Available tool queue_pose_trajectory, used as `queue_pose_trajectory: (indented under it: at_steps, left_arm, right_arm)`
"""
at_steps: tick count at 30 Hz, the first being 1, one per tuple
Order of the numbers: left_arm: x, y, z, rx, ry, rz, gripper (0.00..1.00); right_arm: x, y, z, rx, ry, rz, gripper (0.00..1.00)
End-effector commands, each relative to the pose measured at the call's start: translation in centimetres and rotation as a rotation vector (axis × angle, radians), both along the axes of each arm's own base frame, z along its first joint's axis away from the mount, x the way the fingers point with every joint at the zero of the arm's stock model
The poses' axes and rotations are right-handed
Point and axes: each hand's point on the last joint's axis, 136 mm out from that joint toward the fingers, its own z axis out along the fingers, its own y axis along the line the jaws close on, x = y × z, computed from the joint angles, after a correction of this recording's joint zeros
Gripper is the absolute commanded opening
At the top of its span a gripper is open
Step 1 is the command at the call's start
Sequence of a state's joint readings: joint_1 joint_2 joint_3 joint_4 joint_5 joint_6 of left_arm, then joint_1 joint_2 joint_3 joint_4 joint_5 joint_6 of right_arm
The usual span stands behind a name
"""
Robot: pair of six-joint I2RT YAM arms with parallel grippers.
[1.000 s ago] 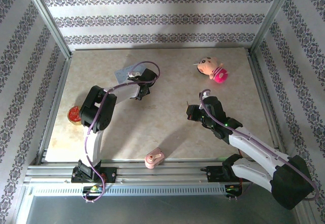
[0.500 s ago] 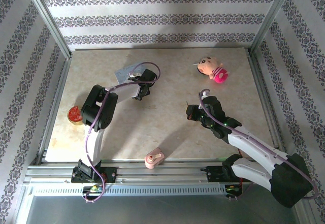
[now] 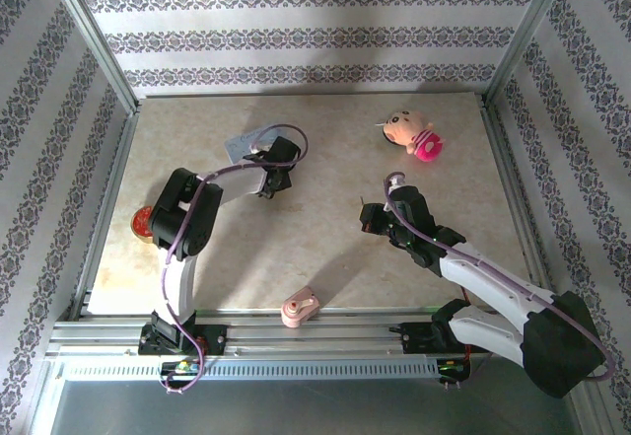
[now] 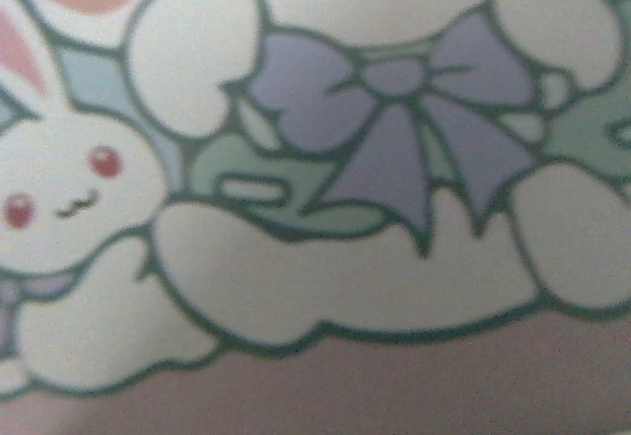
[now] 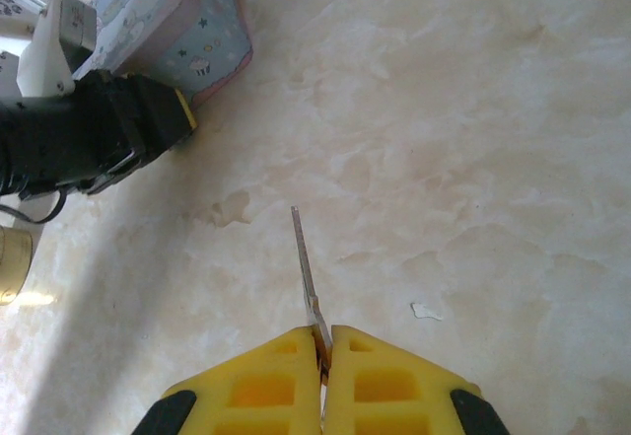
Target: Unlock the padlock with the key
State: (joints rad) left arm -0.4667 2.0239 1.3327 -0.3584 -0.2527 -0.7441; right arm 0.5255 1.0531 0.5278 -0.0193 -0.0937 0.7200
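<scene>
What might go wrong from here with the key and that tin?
1. The key is pinched only at its end in the right pincer, with its thin blade sticking far out. A side knock may twist it or make it slip.
2. The left pincer sits right beside the blue tin, so close that the left wrist camera blurs. It gives poor guidance, and the pincer may shove the tin.

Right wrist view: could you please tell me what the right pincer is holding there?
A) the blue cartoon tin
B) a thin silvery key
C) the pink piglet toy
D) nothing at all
B: the right pincer is closed on the key, whose thin silvery blade sticks out forward from between the yellow pads, above the table.
</scene>
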Motion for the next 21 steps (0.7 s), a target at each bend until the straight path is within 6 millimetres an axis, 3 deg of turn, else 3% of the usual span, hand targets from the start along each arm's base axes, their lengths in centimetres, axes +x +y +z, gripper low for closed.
queue_pose_trajectory:
  at_steps: [1, 8, 11, 13, 16, 21]
  left_arm:
    - [-2.1, -1.1, 1.6, -0.049, 0.015, -0.036, 0.23]
    - [-8.1, -2.1, 0.4, -0.094, 0.114, -0.053, 0.24]
    - [-9.8, -2.4, 0.4, -0.102, 0.128, -0.072, 0.35]
    - [-10.2, -2.2, 0.5, -0.108, 0.129, -0.064, 0.49]
    - [-10.0, -1.6, 1.1, -0.083, 0.100, -0.062, 0.62]
    - [-8.9, -0.6, 1.6, -0.005, 0.051, -0.053, 0.62]
  right_arm:
    - [0.0, -0.4, -0.7, -0.016, 0.023, -0.015, 0.00]
    - [-0.5, -0.2, -1.6, -0.034, 0.050, -0.004, 0.00]
    - [-0.6, -0.2, -1.6, -0.040, 0.050, 0.000, 0.00]
    - [-0.6, -0.2, -1.6, -0.041, 0.047, 0.000, 0.00]
    - [-0.5, -0.1, -1.5, -0.044, 0.042, 0.003, 0.00]
    - [-0.5, 0.0, -1.6, -0.050, 0.042, 0.008, 0.00]
